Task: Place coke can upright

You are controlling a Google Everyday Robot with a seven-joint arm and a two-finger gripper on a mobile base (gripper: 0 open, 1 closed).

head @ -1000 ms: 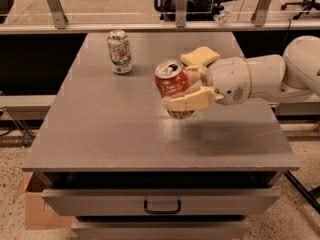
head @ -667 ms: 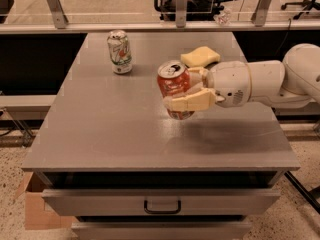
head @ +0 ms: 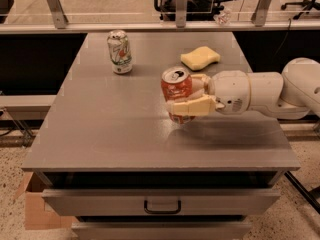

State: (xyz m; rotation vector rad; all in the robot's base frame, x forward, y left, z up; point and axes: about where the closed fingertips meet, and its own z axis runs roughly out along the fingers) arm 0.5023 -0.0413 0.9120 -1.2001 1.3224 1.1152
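Note:
The red-orange coke can [head: 176,88] with a silver top stands nearly upright at the middle of the grey table [head: 100,134], with its base at or just above the surface. My gripper [head: 186,95] reaches in from the right on a white arm and is shut on the can, one cream finger [head: 192,106] across its front and the other behind it.
A white-and-green soda can [head: 120,51] stands upright at the back left of the table. A yellow sponge [head: 200,57] lies at the back right. A drawer with a handle [head: 162,204] is below the front edge. A cardboard box [head: 35,209] sits on the floor at left.
The arm has drawn back to the right, uncovering the yellow sponge. The coke can has tilted closer to upright and sits lower, still held in the gripper.

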